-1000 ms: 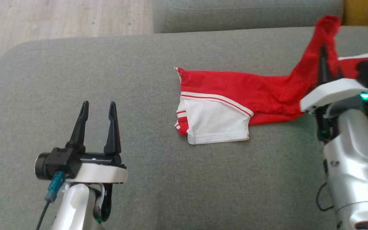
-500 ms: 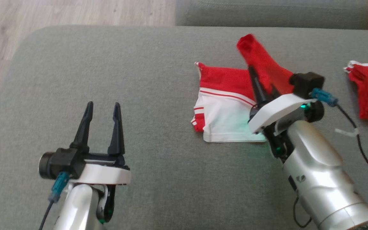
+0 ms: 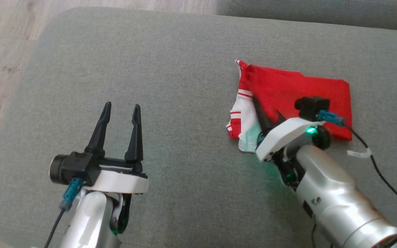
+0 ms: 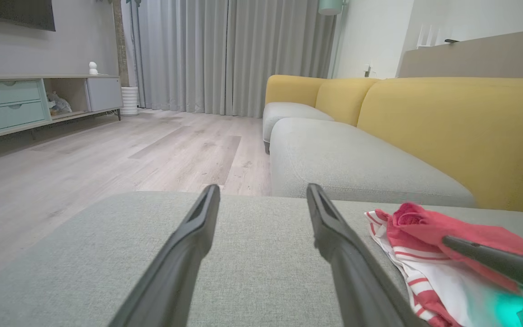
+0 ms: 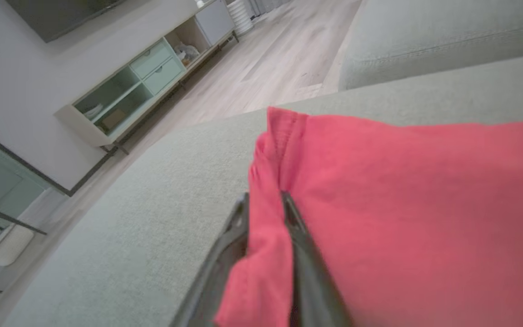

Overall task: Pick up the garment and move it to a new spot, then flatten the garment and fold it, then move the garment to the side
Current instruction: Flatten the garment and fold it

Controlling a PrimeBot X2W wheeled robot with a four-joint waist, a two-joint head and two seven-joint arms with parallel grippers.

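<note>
Grey sofa seat (image 3: 184,51), yellow backrest (image 4: 447,118), pale wood floor (image 4: 107,150), grey curtains (image 4: 225,54)

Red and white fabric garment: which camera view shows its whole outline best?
The head view: the red and white fabric garment lies nearly whole on the grey sofa cushion. The left wrist view shows its striped edge side-on; the right wrist view, close red cloth in the right claw.

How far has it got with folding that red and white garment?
The garment lies on the grey cushion with its red part already folded over the white, so the fold looks mostly done. The right gripper pinches a red edge between its fingers. The left gripper hangs open, idle. Left to do: letting go and moving the garment aside.
</note>
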